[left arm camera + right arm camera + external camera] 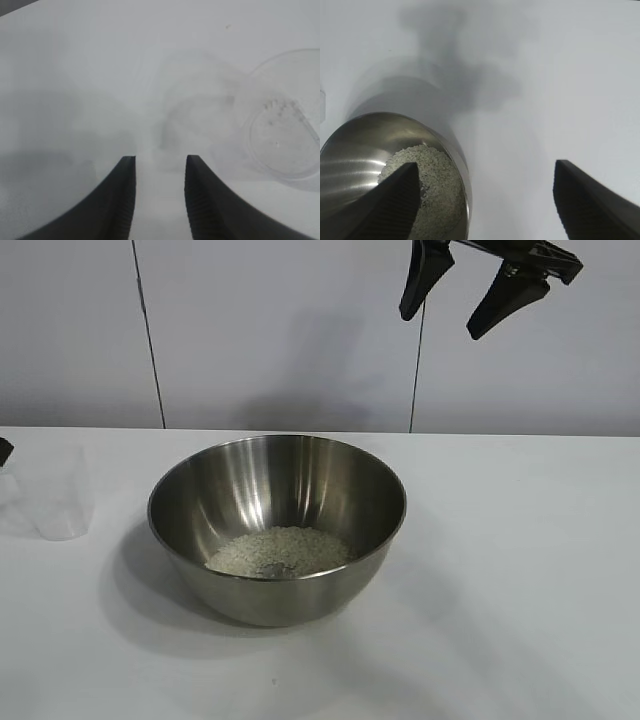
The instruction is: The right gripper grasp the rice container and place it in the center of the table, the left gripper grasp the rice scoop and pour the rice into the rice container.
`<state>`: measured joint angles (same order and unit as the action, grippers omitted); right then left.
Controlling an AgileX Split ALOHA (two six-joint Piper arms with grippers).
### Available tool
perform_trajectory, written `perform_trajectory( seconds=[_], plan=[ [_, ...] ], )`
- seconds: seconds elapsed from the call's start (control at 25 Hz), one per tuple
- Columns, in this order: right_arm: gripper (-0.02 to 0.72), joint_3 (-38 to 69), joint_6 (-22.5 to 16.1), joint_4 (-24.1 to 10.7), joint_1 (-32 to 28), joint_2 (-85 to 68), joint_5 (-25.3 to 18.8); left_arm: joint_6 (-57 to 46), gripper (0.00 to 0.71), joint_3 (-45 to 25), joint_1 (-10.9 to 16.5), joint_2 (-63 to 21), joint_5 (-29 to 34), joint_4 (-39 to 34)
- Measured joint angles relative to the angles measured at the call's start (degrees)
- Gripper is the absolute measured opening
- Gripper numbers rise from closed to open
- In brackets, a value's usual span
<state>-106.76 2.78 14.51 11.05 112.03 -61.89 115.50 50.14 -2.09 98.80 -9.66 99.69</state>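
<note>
The rice container (200, 500), a big steel bowl, stands in the middle of the table (520, 580) with a flat heap of rice (283, 550) in its bottom. The rice scoop (62, 492), a translucent cup, stands upright at the far left, apart from the bowl. In the left wrist view the scoop (282, 142) holds only a few stuck grains. My left gripper (160, 161) is open beside it, nothing between its fingers. My right gripper (470, 295) hangs open, high above the bowl's right side. The bowl (350, 155) and rice (440, 190) lie below this gripper (487, 170).
White wall panels stand behind the table. Bare tabletop extends to the right of the bowl and in front of it. Only a dark tip (3, 450) of the left arm shows at the exterior view's left edge, just by the scoop.
</note>
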Motion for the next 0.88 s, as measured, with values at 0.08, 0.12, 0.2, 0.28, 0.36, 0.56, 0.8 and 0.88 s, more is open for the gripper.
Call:
perform_trajectory(
  seconds=[0.08, 0.12, 0.2, 0.28, 0.36, 0.56, 0.8, 0.88],
  plan=[
    [0.516, 0.0, 0.0, 0.0, 0.0, 0.0, 0.0, -4.4, 0.290, -0.1, 0.0, -2.8, 3.0, 0.0],
    [0.516, 0.0, 0.0, 0.0, 0.0, 0.0, 0.0, -6.7, 0.314, -0.1, 0.0, -4.2, 5.5, 0.0],
    [0.516, 0.0, 0.0, 0.0, 0.0, 0.0, 0.0, -10.9, 0.380, -0.1, 0.0, -6.4, 10.5, 0.0],
    [0.516, 0.0, 0.0, 0.0, 0.0, 0.0, -0.1, -15.9, 0.430, -0.1, 0.0, -7.6, 16.1, 0.0],
    [0.516, 0.0, 0.0, 0.0, 0.0, 0.0, -0.1, -20.9, 0.459, -0.1, 0.0, -7.8, 22.1, -0.2],
    [0.516, 0.0, 0.1, 0.0, 0.0, 0.0, -1.2, -40.6, 0.475, 2.1, 0.0, -7.7, 35.5, -11.9],
    [0.516, 0.0, 0.1, 0.1, 0.0, 0.0, -1.6, -77.2, 0.477, 16.4, -1.1, -7.7, 49.5, -49.6],
    [0.516, 0.0, 0.1, 0.3, 0.0, 0.0, -1.6, -87.1, 0.477, 22.5, -3.0, -7.7, 53.7, -61.2]
  ],
)
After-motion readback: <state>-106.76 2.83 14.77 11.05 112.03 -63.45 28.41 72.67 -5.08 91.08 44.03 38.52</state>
